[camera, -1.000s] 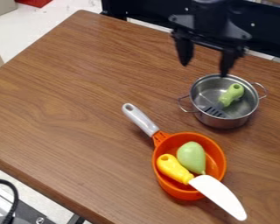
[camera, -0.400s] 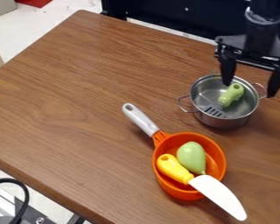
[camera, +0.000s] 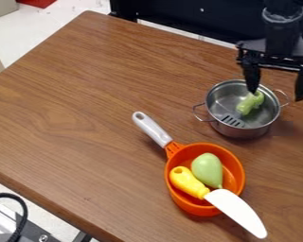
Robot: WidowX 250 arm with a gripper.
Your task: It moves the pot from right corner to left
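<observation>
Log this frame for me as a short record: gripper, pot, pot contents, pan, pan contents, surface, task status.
gripper: open, at the pot's far right in view, one finger overlapping the pot's far rim, the other out past it; holding nothing
pot: metal, two loop handles, upright
pot contents: slotted utensil with green handle
pan: orange, grey handle, nearer the camera than the pot
pan contents: light green pear-shaped piece; yellow-handled knife, white blade jutting over the rim
surface: brown wooden table
task status: pot at the right, not yet at the left
</observation>
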